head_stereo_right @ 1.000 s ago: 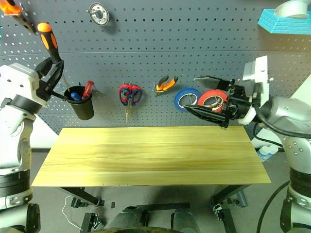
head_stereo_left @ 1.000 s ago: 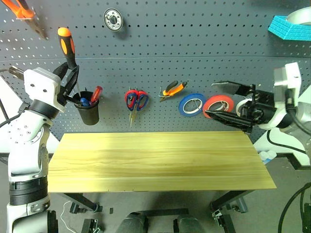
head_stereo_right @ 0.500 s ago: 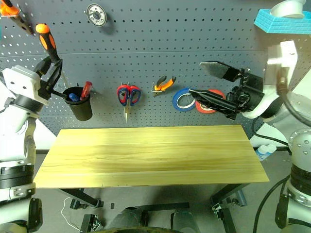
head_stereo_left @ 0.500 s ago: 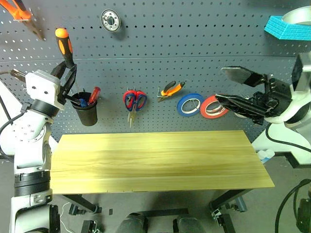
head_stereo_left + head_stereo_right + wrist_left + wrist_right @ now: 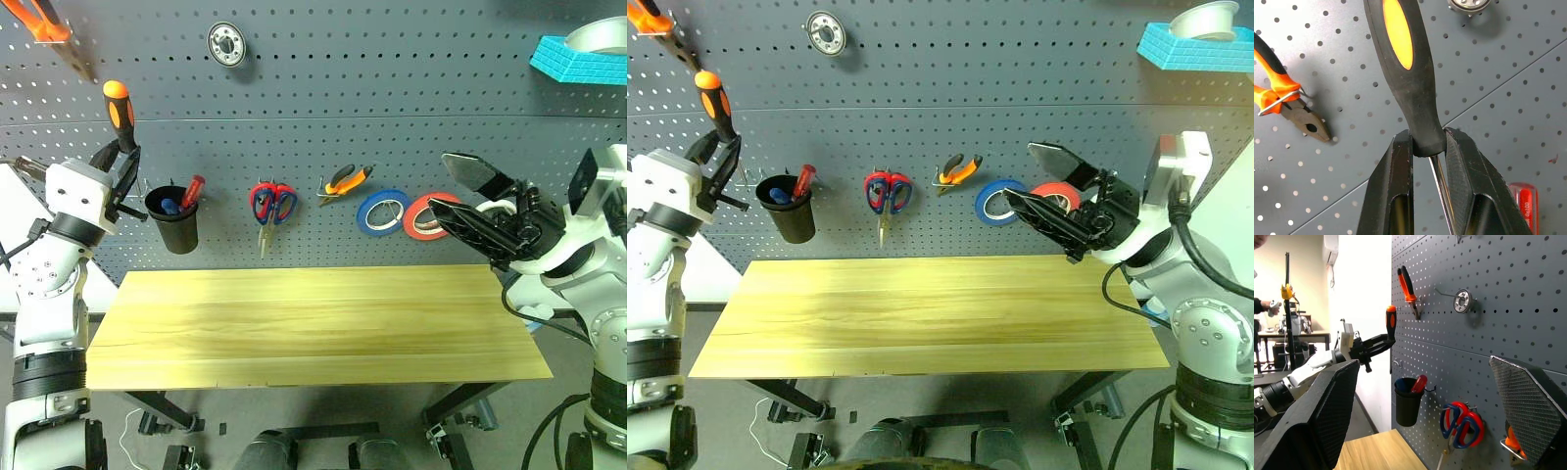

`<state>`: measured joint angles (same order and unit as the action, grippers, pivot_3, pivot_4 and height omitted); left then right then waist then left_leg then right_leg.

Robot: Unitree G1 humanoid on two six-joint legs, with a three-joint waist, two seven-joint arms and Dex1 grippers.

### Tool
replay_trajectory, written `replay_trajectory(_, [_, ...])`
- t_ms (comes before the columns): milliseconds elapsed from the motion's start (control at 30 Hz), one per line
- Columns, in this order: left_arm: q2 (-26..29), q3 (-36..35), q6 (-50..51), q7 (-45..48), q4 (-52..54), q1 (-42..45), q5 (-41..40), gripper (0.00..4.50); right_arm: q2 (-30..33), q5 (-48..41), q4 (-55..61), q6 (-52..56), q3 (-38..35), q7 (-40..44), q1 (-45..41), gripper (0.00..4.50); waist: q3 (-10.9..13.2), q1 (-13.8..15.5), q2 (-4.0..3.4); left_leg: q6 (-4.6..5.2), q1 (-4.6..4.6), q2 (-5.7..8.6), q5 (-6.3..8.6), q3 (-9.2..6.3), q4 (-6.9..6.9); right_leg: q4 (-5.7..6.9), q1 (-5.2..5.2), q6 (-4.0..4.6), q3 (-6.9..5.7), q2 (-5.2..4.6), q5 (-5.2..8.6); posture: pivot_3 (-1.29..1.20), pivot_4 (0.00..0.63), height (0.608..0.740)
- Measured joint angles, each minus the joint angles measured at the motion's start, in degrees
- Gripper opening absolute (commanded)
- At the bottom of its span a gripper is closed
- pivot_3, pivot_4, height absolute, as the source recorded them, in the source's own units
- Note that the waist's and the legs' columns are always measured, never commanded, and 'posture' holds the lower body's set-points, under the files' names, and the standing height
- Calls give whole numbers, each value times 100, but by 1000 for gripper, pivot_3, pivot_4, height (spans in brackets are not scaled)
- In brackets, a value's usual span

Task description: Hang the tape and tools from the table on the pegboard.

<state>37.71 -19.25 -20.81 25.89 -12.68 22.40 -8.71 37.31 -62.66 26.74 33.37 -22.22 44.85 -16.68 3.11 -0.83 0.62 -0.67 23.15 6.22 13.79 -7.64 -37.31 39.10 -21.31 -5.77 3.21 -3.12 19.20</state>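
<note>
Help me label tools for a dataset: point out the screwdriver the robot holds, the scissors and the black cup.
screwdriver (image 5: 1400,63): left wrist view, on its black-and-orange handle.
scissors (image 5: 275,204): left eye view, on the red-and-blue handles.
black cup (image 5: 178,229): left eye view, on its outer wall.

Even, fairly bright light from above falls on the pegboard (image 5: 392,88) and the counter (image 5: 313,323), whose wood shows a soft sheen without harsh glare. Hung items throw short, soft shadows onto the panel, such as beside the metal ring (image 5: 226,43). The head views are sharp throughout. In the right wrist view a pale wall (image 5: 1359,308) at the far left looks washed out, and the near fingers (image 5: 1327,416) look dark and soft.
</note>
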Motion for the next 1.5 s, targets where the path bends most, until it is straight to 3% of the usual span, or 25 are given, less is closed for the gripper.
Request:
replay_trajectory(400, [-431,55,-1285,267,-2237,1224,-203,556,111,-121,227,32,-23,-229,208,4500,0,-36,1,1,2,0,0,0,0,-1,-2,0,1,-1,0,-113,49,717])
replay_trajectory(667, [-644,183,-1470,227,-3000,1317,-171,556,302,-337,464,129,-134,-473,516,4500,4,-173,6,2,7,0,0,-1,0,-1,-1,-1,4,-2,0,-134,61,717])
replay_trajectory(900, [-614,218,-1128,-237,-2995,1100,68,556,339,-380,565,124,-165,-592,685,4500,4,-316,5,2,7,0,0,-1,3,0,1,-1,6,-2,0,-137,55,717])
replay_trajectory(1433, [-516,223,-237,-620,-1913,194,63,556,383,-407,584,103,-184,-620,730,4500,5,-301,-3,3,1,-1,0,-2,4,0,3,1,7,-4,2,-122,67,717])
replay_trajectory(1500, [-513,215,-78,-647,-1803,152,53,1273,382,-406,584,100,-183,-621,730,4500,6,-300,-7,3,-1,-1,0,-2,5,0,4,1,7,-4,2,-121,69,717])
